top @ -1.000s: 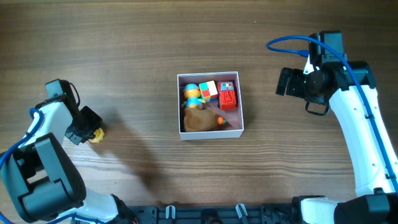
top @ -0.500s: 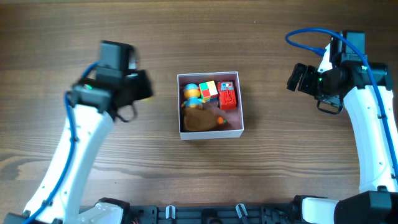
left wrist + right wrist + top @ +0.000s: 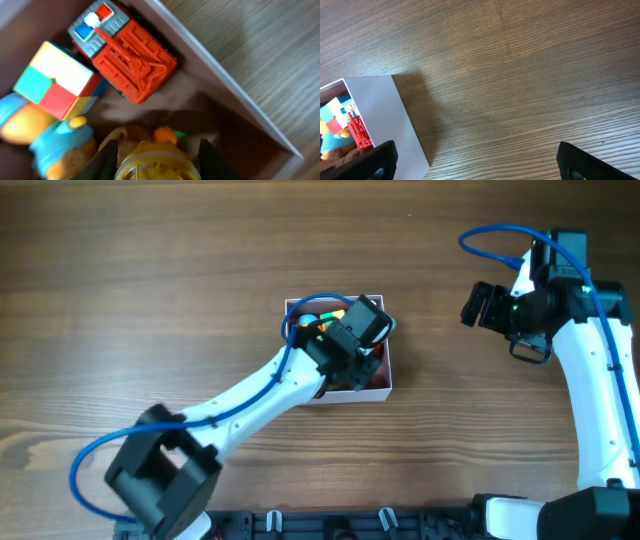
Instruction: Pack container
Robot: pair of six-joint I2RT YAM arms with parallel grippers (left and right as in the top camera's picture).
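Note:
The container [image 3: 352, 395], a white square box with a pink inside, sits mid-table. My left gripper [image 3: 356, 343] hangs over its right half, shut on a yellow round toy [image 3: 156, 163]. In the left wrist view the box wall [image 3: 235, 90] frames a red truck [image 3: 131, 59], a colour cube [image 3: 57, 77], a blue and orange toy [image 3: 52, 145] and a brown plush with an orange bit [image 3: 165, 134] under the yellow toy. My right gripper [image 3: 480, 305] is open and empty, to the right of the box. Its wrist view shows the box's white wall [image 3: 380, 117] at left.
Bare wooden table [image 3: 150, 270] lies all round the box. The right arm's blue cable [image 3: 490, 240] loops above its wrist. The left arm reaches in from the lower left across the box's front edge.
My left arm swung from the table's left side over to the box, carrying the yellow toy. The right arm shifted slightly right early on, then stayed still.

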